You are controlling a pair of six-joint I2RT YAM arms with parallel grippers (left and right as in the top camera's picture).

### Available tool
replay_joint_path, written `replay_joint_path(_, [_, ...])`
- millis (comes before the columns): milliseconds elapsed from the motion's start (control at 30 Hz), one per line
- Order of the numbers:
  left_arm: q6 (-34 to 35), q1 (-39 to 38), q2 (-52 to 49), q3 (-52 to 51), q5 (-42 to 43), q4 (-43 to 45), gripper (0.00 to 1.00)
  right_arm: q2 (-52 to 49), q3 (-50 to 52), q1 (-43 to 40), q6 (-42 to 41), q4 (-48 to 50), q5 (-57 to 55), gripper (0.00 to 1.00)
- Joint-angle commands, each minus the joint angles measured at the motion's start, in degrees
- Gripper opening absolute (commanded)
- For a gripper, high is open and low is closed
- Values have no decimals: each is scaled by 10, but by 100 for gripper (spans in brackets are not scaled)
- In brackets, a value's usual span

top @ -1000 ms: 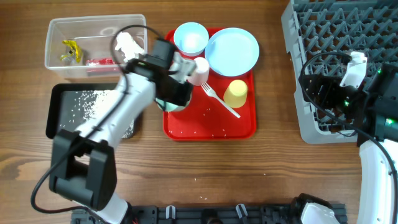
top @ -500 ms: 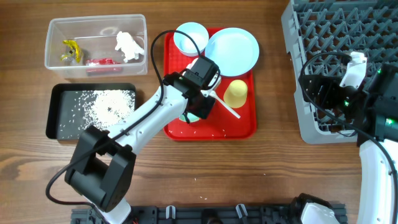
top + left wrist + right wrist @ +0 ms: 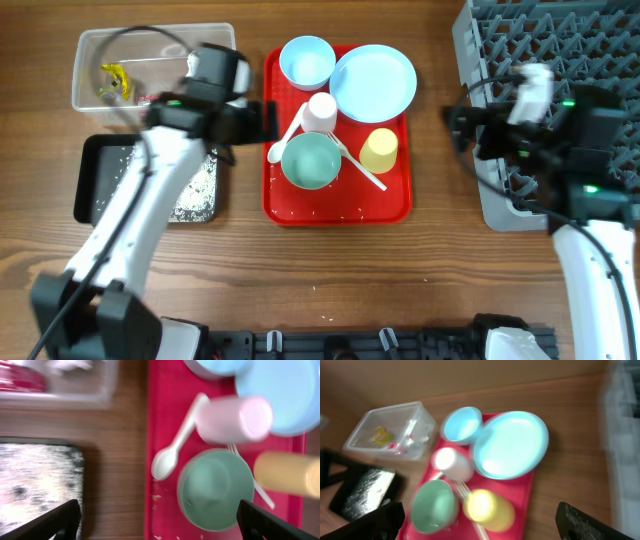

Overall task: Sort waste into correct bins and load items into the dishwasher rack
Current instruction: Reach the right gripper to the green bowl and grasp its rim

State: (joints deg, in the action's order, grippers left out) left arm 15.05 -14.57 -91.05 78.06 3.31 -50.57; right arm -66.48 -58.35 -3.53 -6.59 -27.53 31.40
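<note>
On the red tray [image 3: 400, 205] stand a teal bowl [image 3: 310, 160] [image 3: 215, 490], a light-blue bowl [image 3: 306, 62], a light-blue plate [image 3: 373, 82], a pink cup [image 3: 320, 112], a yellow cup [image 3: 379, 150], a white spoon [image 3: 288, 135] and a fork [image 3: 358, 165]. My left gripper [image 3: 266, 120] [image 3: 160, 530] hangs open over the tray's left edge, holding nothing. Off the rack's left edge, above bare wood, my right gripper [image 3: 458, 125] [image 3: 485, 530] is open and empty. The clear tub [image 3: 90, 95] holds wrappers and a paper wad. Rice covers the black tray [image 3: 90, 150].
The grey dishwasher rack [image 3: 560, 60] fills the right side, partly under the right arm. A few loose rice grains [image 3: 330, 212] lie on the red tray's front part and on the wood before it. Both wrist views are motion-blurred.
The left gripper set the teal bowl down on the red tray, opened, and drew back left toward the tub. The right arm swung left off the rack toward the tray.
</note>
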Motion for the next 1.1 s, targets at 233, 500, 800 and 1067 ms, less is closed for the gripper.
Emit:
replay_joint_path(233, [19, 77, 7, 6, 7, -29, 100, -157, -9, 347, -116, 48, -266, 99])
replay_joint_path(500, [19, 77, 7, 6, 7, -29, 100, -280, -9, 359, -132, 44, -278, 75])
replay_joint_path(800, [17, 77, 2, 6, 7, -29, 100, -345, -9, 359, -115, 84, -301, 64])
replay_joint_path(1067, [17, 77, -5, 6, 7, -33, 100, -369, -9, 359, -99, 96, -301, 20])
